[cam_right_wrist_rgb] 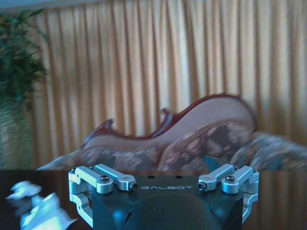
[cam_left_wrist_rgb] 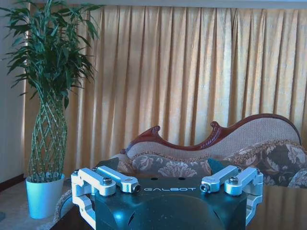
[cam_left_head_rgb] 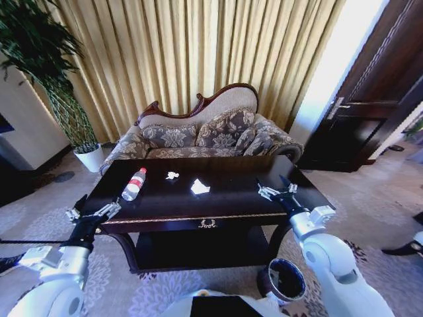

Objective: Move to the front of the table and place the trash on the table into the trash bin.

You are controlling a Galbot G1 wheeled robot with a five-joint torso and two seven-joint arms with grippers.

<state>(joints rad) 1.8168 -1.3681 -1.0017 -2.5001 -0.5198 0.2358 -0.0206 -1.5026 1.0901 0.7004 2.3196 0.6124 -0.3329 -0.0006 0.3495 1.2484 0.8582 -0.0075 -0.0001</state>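
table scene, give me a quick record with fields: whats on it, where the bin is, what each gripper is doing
table: dark glossy table with gold trim, directly ahead, sofa behind it
bottle: clear bottle with red label, lying on the table's left part
paper: small wad and larger crumpled piece near the table's middle
trash bin: dark round bin on the floor by the table's front right leg
left gripper: open, holding nothing, at the front left corner
right gripper: open, holding nothing, over the table's right part
plant: in white pot, far left
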